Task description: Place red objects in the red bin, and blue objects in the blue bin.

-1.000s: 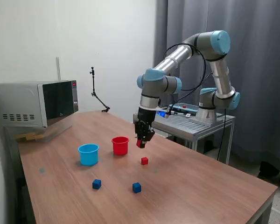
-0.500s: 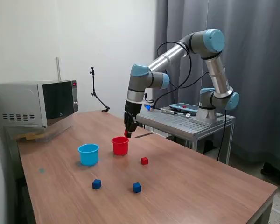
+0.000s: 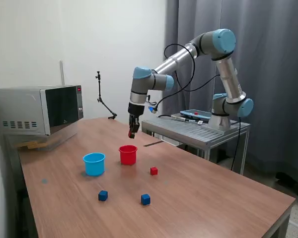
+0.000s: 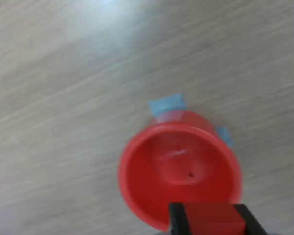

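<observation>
My gripper (image 3: 132,132) is shut on a tiny red cube (image 3: 130,134) and hangs well above the red bin (image 3: 127,154). In the wrist view the held red cube (image 4: 213,215) sits between the dark fingers (image 4: 177,221), over the rim of the red bin (image 4: 179,166), which looks empty inside. A second red cube (image 3: 153,170) lies on the table at the exterior view's right of the red bin. The light blue bin (image 3: 94,163) stands to the red bin's left. Two dark blue cubes (image 3: 103,195) (image 3: 145,199) lie nearer the front of the table.
A microwave (image 3: 37,109) stands at the table's far left. A small black stand (image 3: 103,101) is at the back. A metal cart (image 3: 198,130) carries the arm's base behind the wooden table (image 3: 213,198). Blue tape bits (image 4: 166,104) show by the red bin.
The gripper, with the red cube in it, has moved up and toward the exterior view's left, from beside the red bin to above it. The objects on the table have not moved.
</observation>
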Robot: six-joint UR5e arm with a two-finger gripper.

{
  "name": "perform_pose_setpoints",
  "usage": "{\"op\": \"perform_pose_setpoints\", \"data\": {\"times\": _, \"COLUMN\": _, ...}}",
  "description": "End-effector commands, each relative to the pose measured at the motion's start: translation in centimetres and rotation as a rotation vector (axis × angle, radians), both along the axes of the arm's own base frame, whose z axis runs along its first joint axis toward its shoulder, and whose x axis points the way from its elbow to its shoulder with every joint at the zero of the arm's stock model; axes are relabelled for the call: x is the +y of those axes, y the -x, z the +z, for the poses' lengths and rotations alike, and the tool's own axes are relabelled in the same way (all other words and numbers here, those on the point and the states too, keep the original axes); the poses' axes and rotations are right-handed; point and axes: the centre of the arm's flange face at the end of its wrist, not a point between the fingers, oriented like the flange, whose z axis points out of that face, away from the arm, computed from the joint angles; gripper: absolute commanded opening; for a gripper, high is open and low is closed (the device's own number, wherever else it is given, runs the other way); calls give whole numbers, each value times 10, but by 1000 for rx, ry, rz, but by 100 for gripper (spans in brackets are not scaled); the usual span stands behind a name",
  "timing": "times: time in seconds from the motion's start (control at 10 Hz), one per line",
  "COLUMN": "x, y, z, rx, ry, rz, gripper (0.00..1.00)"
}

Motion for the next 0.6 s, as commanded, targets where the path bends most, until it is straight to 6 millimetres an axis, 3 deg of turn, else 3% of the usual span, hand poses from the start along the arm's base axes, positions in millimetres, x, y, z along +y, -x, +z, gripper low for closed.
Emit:
{"op": "perform_pose_setpoints", "data": {"times": 0.0, "x": 18, "y": -15, "z": -7, "rx": -23, "ry": 2, "rz": -37, "gripper": 0}}
{"op": "perform_pose_setpoints", "data": {"times": 0.5, "x": 20, "y": -17, "z": -6, "rx": -22, "ry": 13, "rz": -41, "gripper": 0}}
